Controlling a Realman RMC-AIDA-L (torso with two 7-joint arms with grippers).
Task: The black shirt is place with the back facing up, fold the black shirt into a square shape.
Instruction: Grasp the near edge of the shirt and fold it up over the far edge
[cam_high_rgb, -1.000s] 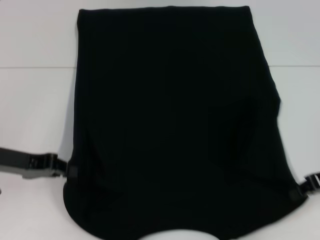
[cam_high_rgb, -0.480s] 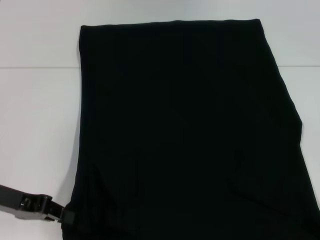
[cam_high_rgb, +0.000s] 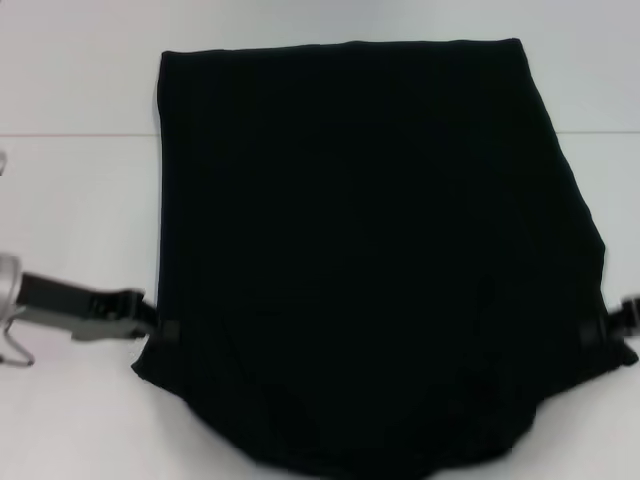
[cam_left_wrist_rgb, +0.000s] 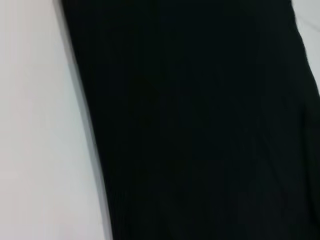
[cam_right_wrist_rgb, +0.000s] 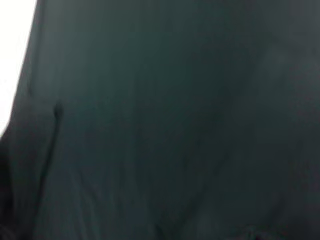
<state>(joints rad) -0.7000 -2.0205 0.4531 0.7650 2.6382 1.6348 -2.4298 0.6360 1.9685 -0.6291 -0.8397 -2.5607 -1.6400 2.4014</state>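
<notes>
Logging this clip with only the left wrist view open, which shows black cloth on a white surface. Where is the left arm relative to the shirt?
Observer: In the head view, the left gripper is at the black shirt's left side edge, near its lower corner.
Operator: And the other arm?
Observer: The right gripper is at the opposite side edge, at about the same height.
Operator: Any print showing?
Observer: None; the visible side is plain black, lying on the white table.
</notes>
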